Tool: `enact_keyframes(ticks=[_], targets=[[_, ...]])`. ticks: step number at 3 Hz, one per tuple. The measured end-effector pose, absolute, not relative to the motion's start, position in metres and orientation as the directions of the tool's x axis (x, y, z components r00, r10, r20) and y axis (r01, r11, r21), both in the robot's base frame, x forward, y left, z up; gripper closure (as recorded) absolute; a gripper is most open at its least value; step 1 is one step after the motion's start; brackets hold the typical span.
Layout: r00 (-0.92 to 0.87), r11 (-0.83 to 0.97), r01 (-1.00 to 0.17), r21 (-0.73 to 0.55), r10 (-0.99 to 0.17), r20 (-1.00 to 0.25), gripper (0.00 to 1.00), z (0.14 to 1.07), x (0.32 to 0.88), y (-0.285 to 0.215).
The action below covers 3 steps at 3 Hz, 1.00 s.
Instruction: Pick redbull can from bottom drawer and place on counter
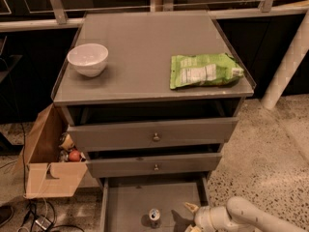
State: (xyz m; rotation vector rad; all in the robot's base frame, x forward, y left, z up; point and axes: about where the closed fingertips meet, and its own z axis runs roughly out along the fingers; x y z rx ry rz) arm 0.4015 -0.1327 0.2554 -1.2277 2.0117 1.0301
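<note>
The small slim silver redbull can [154, 215] stands upright on the floor of the open, lowest grey drawer [126, 204], about midway between its side walls. The white two-finger gripper [190, 218] is near the drawer's right wall, just beside the can without touching it, its jaws apart and holding nothing.

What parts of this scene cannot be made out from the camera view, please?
- Bottom drawer: its front is cut off by the lower frame edge.
- Redbull can: seen from above, so its side markings are hidden.
- Gripper, open, right of the can: its lower finger is clipped by the bottom edge.
- Cardboard box: its contents are half hidden by its wall.
- Green snack bag on the counter: the print is too small to read.
</note>
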Motion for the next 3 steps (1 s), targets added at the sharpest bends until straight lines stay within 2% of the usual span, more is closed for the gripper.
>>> enact_keyframes(ticks=[2,3], targets=[[-0.393,0.239,-0.917,0.319,-0.417,-0.819,0.00,0.222,0.439,-0.093],[-0.393,0.240,-0.917,0.318,-0.417,-0.819,0.00,0.222,0.440,-0.093]])
